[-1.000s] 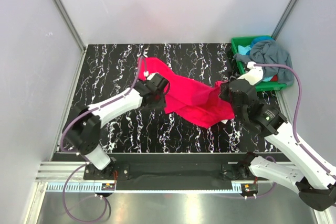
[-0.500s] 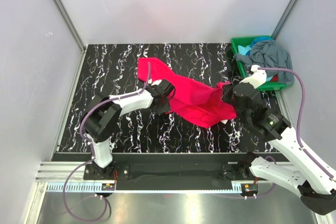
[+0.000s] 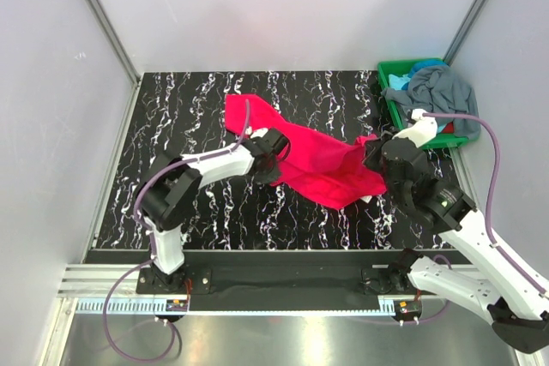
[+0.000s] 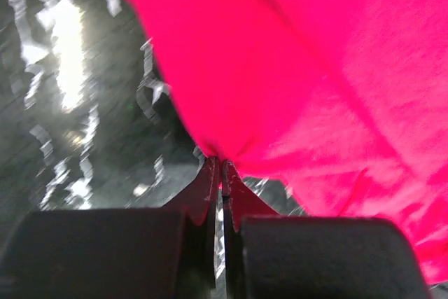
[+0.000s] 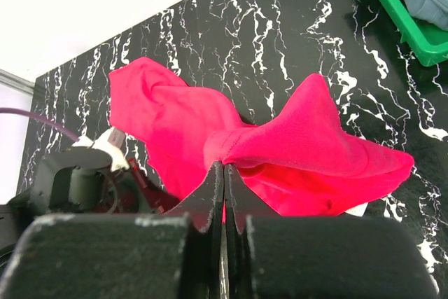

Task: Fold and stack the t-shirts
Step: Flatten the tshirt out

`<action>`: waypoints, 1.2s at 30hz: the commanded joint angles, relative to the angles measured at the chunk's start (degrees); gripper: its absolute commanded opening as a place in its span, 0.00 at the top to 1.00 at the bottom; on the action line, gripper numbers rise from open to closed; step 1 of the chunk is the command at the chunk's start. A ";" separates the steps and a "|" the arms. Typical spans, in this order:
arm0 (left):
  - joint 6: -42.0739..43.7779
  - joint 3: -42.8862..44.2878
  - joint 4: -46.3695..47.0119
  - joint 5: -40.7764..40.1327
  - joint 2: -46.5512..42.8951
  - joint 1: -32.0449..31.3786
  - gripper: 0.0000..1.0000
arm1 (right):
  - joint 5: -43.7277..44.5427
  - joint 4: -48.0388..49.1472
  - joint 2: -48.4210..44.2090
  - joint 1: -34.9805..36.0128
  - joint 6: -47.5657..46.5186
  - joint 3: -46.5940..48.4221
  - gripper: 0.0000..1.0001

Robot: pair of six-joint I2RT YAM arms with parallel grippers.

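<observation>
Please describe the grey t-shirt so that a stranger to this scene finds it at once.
At the far right corner of the black marbled table stands a green bin. The grey-blue t-shirt is heaped on top, spilling over its rim; it is dull slate, unlike the teal cloth beside it and the magenta t-shirt on the table.

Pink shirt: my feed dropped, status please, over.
Left gripper shut on pink shirt, left edge; right gripper shut on its right end. Shirt rumpled between them, unfolded. Grey shirt and teal shirt in green bin. Nothing blocking.
</observation>
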 commanded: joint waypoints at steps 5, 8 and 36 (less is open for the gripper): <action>9.54 10.38 -19.78 -12.50 -26.13 3.67 1.00 | 5.11 -8.22 4.17 -2.07 0.64 10.39 1.00; 14.11 23.54 -25.77 -17.60 -38.26 9.38 1.00 | 6.08 -9.99 4.53 -2.16 -0.50 17.69 1.00; 22.12 60.46 -23.41 -7.53 -13.89 35.66 1.00 | 3.18 6.70 37.27 -15.94 -16.67 49.40 1.00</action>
